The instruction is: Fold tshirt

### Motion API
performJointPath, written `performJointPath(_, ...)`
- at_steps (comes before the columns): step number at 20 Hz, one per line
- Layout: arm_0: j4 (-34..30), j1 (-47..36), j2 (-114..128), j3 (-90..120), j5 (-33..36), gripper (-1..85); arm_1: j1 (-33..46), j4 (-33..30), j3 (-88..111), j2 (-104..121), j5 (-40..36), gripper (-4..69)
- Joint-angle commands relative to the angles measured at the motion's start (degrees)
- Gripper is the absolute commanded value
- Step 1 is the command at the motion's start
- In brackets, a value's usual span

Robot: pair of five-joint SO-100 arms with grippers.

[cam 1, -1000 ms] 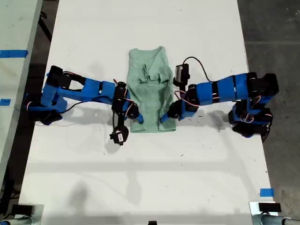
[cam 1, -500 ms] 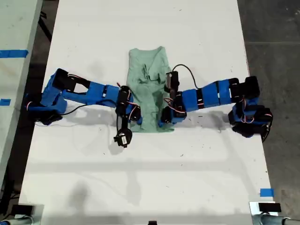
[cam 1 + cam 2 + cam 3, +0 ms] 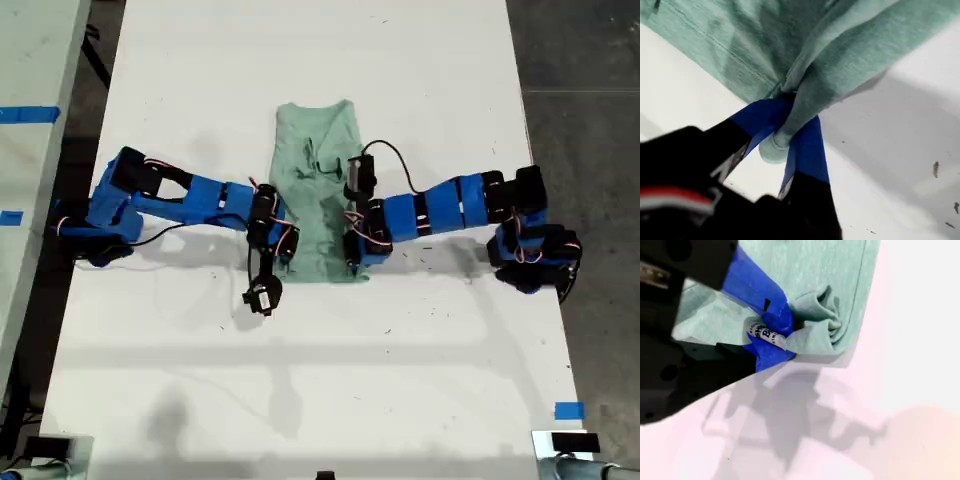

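— Where's the shirt?
— Middle of the white counter [image 3: 400, 60]: the tshirt [image 3: 315, 150], a narrow strip.
— Your tools?
— My first tool [image 3: 785, 131] and my second tool [image 3: 775, 335] each pinch its near hem. Both just drew inward, closing on it, so I'd say the upward fold is beginning.

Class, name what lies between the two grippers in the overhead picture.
In the exterior view, only the tshirt lies between them; each gripper pinches one of its lower corners.
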Motion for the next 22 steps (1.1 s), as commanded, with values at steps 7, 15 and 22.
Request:
performJointPath(7,7.73,3.87,9.67,-5.54,0.62,0.0,-5.45,8.44,-8.09,11.16,0.7,-1.7)
performJointPath(15,7.47,-1.14,21.27,-5.27,7.82,0.0,1.41,9.76,-10.55,20.65,-7.12,-1.7)
performJointPath(22,12.74,-20.57,25.22,-4.83,21.71,0.0,23.38,4.83,-1.85,30.32,-19.51,-1.7)
